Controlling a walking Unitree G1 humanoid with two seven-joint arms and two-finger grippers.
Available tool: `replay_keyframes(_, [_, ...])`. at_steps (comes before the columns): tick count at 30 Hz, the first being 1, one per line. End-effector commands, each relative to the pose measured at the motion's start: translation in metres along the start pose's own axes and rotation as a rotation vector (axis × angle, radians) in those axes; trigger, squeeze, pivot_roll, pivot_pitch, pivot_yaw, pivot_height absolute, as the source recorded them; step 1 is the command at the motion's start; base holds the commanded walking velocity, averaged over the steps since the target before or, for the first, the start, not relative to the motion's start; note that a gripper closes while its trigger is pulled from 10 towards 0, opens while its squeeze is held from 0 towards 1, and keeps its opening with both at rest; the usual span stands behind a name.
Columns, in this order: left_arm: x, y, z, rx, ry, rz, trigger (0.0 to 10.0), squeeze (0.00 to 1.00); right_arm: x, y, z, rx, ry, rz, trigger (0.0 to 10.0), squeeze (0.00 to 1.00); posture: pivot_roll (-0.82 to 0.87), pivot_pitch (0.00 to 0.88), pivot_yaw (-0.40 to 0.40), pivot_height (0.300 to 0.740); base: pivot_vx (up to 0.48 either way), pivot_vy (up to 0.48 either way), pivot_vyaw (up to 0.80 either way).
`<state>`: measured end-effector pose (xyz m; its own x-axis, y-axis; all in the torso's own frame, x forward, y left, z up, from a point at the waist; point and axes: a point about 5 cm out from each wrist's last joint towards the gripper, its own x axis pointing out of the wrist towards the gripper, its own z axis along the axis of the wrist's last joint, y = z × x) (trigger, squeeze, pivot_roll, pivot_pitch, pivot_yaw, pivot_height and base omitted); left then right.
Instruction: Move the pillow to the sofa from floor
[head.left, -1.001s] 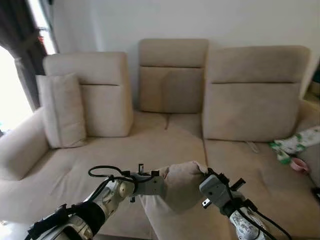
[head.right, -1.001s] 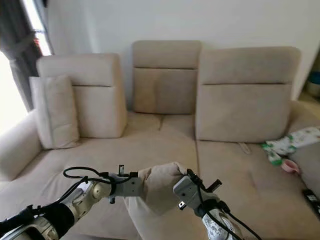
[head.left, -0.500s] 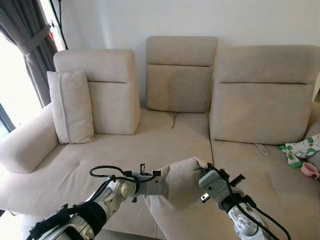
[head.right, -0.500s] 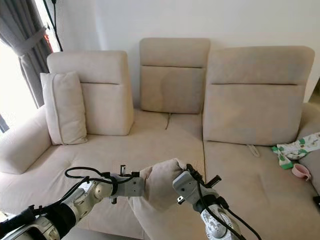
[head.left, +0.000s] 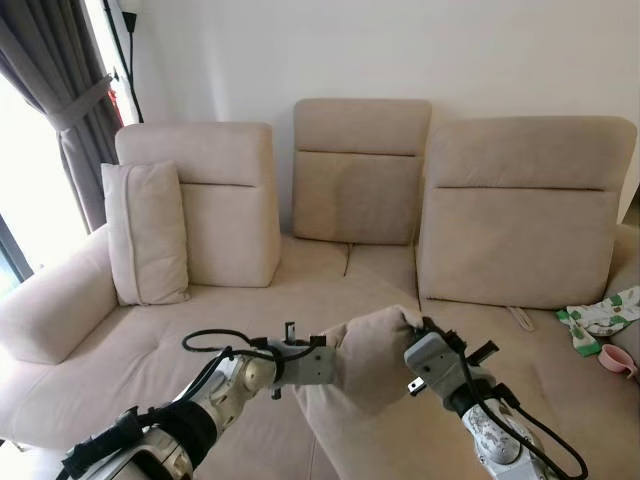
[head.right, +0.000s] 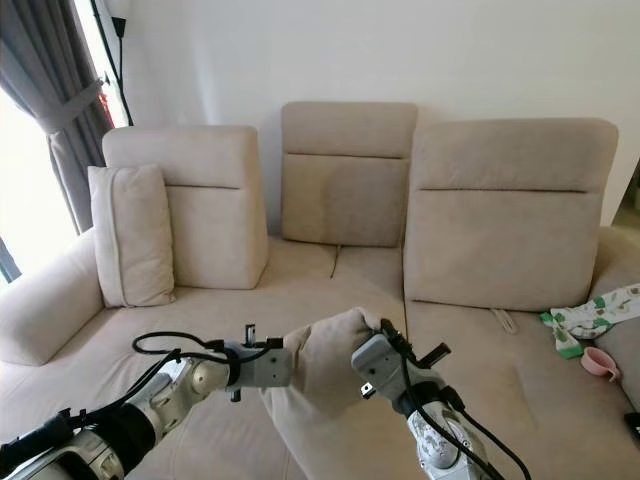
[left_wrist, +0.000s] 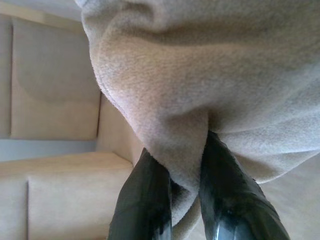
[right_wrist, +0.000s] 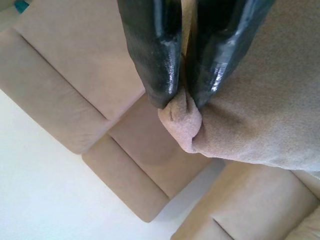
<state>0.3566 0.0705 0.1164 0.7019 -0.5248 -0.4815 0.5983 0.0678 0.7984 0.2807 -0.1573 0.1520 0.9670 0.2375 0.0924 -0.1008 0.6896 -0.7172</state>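
A beige pillow (head.left: 365, 365) hangs in the air in front of me, over the front of the beige sofa (head.left: 300, 300). My left gripper (head.left: 325, 362) is shut on the pillow's left side, its black fingers (left_wrist: 150, 200) pinching a fold of the fabric (left_wrist: 190, 165). At the pillow's right upper corner (right_wrist: 181, 117) my right gripper (head.left: 415, 345) is shut too, with that corner squeezed between its fingers (right_wrist: 155, 55). The pillow's lower part drops out of the eye views.
The sofa has three back cushions (head.left: 362, 170) and a wide seat. A second beige pillow (head.left: 145, 232) leans upright at the left end, by the armrest (head.left: 50, 310). A patterned cloth (head.left: 600, 318) and a pink bowl (head.left: 612, 358) lie at the right end. A grey curtain (head.left: 60, 90) hangs at the left.
The camera has swung so the sofa now sits lower in the picture, with more wall above it. Both grippers keep their hold on the pillow in the same pose.
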Motion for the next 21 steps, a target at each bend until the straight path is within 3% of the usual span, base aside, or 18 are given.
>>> replay_keyframes(1, [0.0,0.0085,0.0141,0.014,-0.075,0.033,10.0,0.0,0.0047,-0.0006,0.0267,-0.001,-0.14,-0.006,10.0,0.0,-0.12,0.0,0.082,0.74,0.341,0.0,0.0])
replay_keyframes(16, [0.0005,0.0067,0.0143,0.024,-0.078,0.027,10.0,0.0,0.0043,0.0011,0.026,0.002,-0.136,-0.001,10.0,0.0,-0.12,0.0,0.083,0.74,0.337,0.0,0.0])
replay_keyframes(21, [0.0008,0.0055,0.016,0.027,-0.087,0.025,10.0,0.0,0.0043,0.0002,0.0258,-0.002,-0.135,-0.006,10.0,0.0,-0.12,0.0,0.085,0.74,0.151,0.0,0.0])
